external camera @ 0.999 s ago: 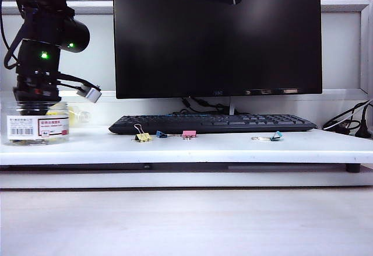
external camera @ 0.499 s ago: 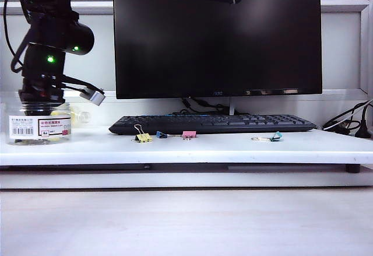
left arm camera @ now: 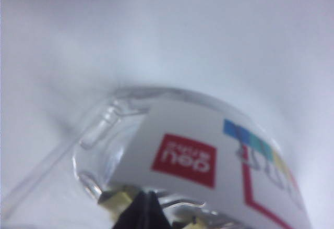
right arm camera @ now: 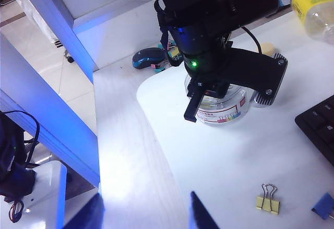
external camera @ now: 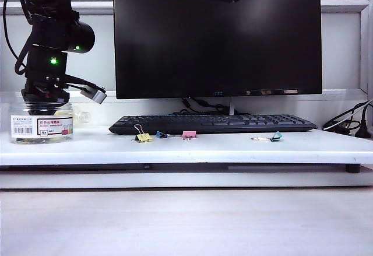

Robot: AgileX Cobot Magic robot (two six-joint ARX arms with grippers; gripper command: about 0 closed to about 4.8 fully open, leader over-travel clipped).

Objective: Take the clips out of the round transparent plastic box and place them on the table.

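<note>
The black left arm (external camera: 49,40) stood upright near the left end of the white table (external camera: 192,148), its left gripper (right arm camera: 201,104) pointing down, jaws closed. The right gripper (right arm camera: 148,213) hung high, its fingers apart.

My work surface: the table (external camera: 233,148), a long white desk crossing the middle of the exterior view. Directly on it:
- round transparent plastic box (external camera: 41,126), far left, labelled;
- black keyboard (external camera: 213,123), centre, toward the back;
- yellow clip (external camera: 141,135), just in front of the keyboard's left end;
- blue clip (external camera: 161,134), beside it;
- pink clip (external camera: 189,134), next along;
- teal clip (external camera: 275,136), right of centre;
- cables (external camera: 349,125), far right.
</note>
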